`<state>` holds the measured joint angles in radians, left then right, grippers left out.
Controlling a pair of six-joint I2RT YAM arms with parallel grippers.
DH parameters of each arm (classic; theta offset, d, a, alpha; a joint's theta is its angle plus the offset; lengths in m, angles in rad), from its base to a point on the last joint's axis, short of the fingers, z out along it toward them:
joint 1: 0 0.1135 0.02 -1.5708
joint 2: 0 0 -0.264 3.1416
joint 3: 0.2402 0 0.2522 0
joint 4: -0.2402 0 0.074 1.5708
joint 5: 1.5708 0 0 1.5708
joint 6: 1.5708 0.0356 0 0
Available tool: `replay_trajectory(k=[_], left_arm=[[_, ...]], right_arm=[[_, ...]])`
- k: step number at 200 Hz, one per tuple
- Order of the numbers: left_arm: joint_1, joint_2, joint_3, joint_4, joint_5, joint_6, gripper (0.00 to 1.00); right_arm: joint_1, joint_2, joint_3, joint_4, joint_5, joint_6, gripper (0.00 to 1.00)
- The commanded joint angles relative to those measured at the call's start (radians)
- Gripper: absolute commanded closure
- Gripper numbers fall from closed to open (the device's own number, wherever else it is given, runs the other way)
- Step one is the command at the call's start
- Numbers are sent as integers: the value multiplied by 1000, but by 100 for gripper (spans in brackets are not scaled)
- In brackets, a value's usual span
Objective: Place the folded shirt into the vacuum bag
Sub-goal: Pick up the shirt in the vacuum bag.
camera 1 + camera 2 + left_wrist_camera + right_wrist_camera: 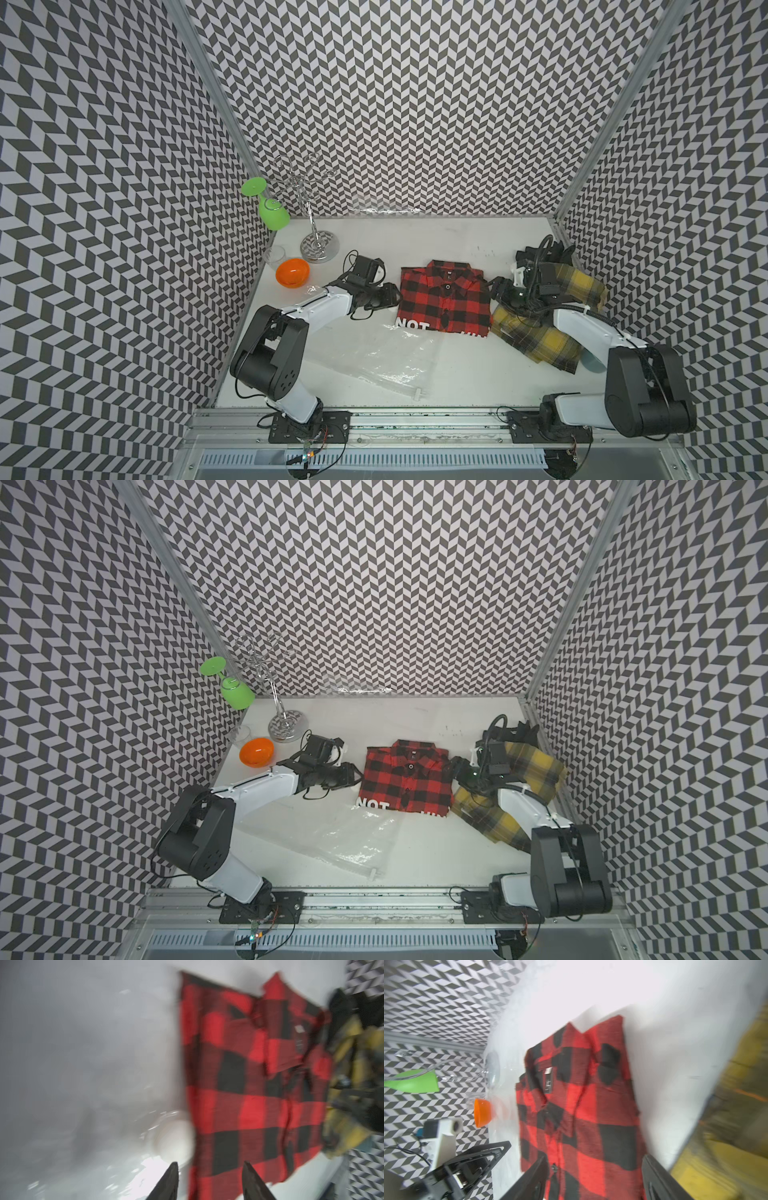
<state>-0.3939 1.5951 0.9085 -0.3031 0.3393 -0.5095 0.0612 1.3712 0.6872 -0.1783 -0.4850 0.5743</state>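
Now the left pincer (pixel 209 1182) has its jaws apart at the left edge of the folded red checked shirt (pixel 442 297), and the right pincer (pixel 593 1180) has its jaws apart at the right edge. The shirt lies flat on the white bench (pixel 436 241), and the clear vacuum bag (pixel 374 353) lies just in front of it.

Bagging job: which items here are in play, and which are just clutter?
In play:
- red plaid folded shirt
- vacuum bag
- left end effector and right end effector, either side of that shirt

Clutter:
- yellow plaid shirt
- orange bowl
- green wine glass, hung on the wire rack
- clear cup
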Motion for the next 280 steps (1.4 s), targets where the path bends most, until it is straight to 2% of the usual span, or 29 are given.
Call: replay_trajectory(k=[1, 19, 38, 48, 74, 92, 113, 133, 156, 182, 213, 243, 280], left_arm=[[19, -106, 58, -96, -131, 80, 48], [-80, -90, 166, -85, -118, 68, 50], [-213, 0, 272, -41, -58, 54, 54], [-253, 52, 303, -5, -13, 44, 57], [-280, 179, 334, 58, 26, 20, 66], [-276, 233, 322, 66, 9, 27, 67], [-269, 280, 264, 118, -1, 9, 68], [-271, 324, 220, 158, 16, -7, 68], [-276, 331, 182, 202, 33, -28, 68], [-284, 321, 173, 236, 49, -47, 68], [-297, 329, 179, 286, 94, -67, 67], [-231, 265, 130, 310, 147, -76, 67], [-146, 182, 81, 303, 180, -66, 67]], right_arm=[[6, 11, -39, 6, -46, -45, 30], [6, 39, -26, 8, -35, -63, 30], [8, 90, -17, 29, -39, -65, 30], [9, 116, -34, 66, -66, -53, 30], [24, 171, -91, 162, -125, -12, 30], [28, 201, -125, 222, -141, 24, 31], [31, 220, -151, 276, -149, 44, 36], [32, 183, -161, 345, -199, 85, 55], [48, 83, -97, 304, -198, 104, 72], [125, 2, 42, 150, -60, 79, 80], [313, 105, 213, -41, 230, 79, 88], [420, 204, 234, -15, 381, 153, 91], [474, 291, 264, -56, 535, 118, 96]])
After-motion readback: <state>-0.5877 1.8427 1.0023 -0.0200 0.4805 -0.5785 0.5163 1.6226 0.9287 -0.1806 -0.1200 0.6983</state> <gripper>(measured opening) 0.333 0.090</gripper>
